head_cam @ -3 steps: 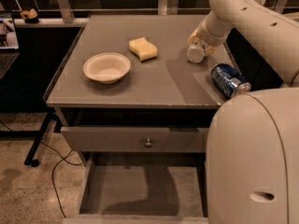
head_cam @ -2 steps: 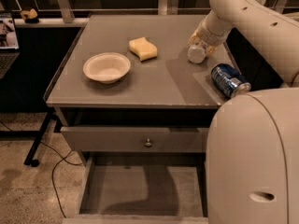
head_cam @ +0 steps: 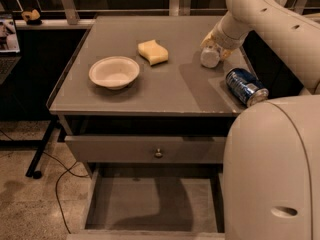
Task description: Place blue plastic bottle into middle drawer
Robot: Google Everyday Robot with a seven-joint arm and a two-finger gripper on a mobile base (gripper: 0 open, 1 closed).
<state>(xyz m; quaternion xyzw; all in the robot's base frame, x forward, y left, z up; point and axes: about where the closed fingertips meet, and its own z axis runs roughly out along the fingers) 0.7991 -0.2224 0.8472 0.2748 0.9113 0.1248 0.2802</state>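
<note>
The blue plastic bottle (head_cam: 210, 57) lies on the right rear part of the cabinet top, its pale end facing me. My gripper (head_cam: 215, 44) is at the end of the white arm that reaches in from the upper right. It is down on the bottle and covers its far part. The middle drawer (head_cam: 150, 204) is pulled open at the bottom of the view, showing a bare grey floor and thin side walls. My arm's large white body hides the drawer's right side.
A shiny blue drink can (head_cam: 246, 86) lies near the top's right edge, in front of the bottle. A yellow sponge (head_cam: 153, 52) and a white bowl (head_cam: 114, 72) sit on the left half. A closed drawer front with a small knob (head_cam: 158, 153) is above the open drawer.
</note>
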